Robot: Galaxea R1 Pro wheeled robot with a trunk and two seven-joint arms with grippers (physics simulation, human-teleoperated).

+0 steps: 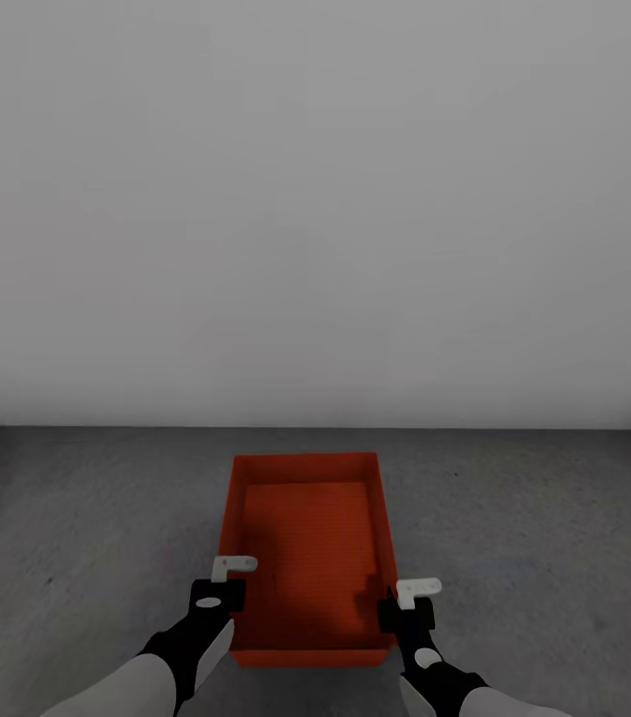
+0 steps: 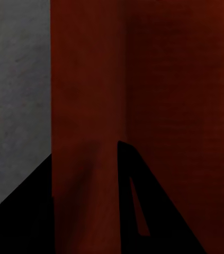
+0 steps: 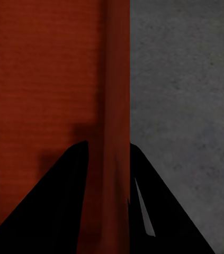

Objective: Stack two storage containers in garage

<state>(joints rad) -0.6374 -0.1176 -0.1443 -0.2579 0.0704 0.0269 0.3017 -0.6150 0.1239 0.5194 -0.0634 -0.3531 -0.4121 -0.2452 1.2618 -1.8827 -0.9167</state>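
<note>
A: You've got one orange-red, open-top rectangular storage container [image 1: 311,543] between your arms, in front of the pale grey wall [image 1: 315,199] and above the dark mottled concrete floor [image 1: 77,538]. Whether it rests on that floor, I can't tell.

B: How will it handle?

A: Probably stiff and light: thin, flat, plain walls, nothing inside. The walls look smooth, so it could slip. Hold it by the two long side walls, near the end closest to you.

B: And the hands?

A: Your left gripper [image 1: 218,597] straddles the left wall, one finger [image 2: 138,211] inside the box and one outside. Your right gripper [image 1: 403,607] is partly open, with the right wall [image 3: 114,159] between its fingers. Neither looks clamped on.
</note>
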